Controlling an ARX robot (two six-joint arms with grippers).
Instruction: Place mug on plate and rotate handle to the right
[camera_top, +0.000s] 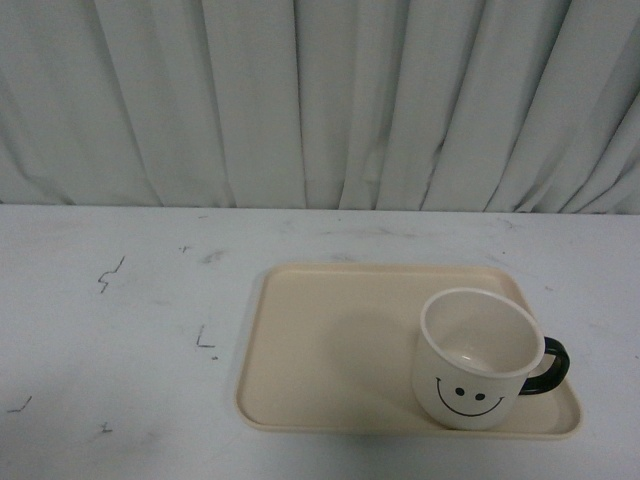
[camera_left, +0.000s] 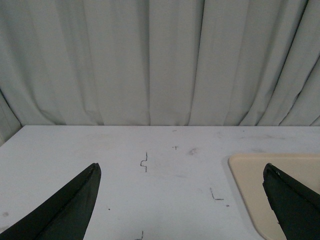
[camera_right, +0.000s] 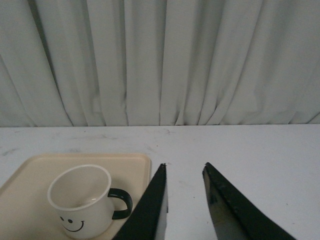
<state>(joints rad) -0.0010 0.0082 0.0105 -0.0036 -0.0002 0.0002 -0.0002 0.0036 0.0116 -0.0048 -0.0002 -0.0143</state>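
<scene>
- The left gripper (camera_left: 180, 200) hangs over bare table (camera_top: 120, 330), jaws spread wide, holding nothing.
- The mug (camera_top: 478, 360) stands upright on the plate (camera_top: 320, 350), at its near right corner, handle (camera_top: 552, 365) pointing right.
- The right gripper (camera_right: 185, 200), fingers narrowly parted, holds nothing; the task looks finished, so nothing remains but keeping clear.

A white, scuffed table (camera_top: 120, 330) carries the beige plate (camera_top: 320, 340) right of centre.

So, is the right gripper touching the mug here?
Apart. In the right wrist view, bare plate shows between the right gripper and the mug.
</scene>
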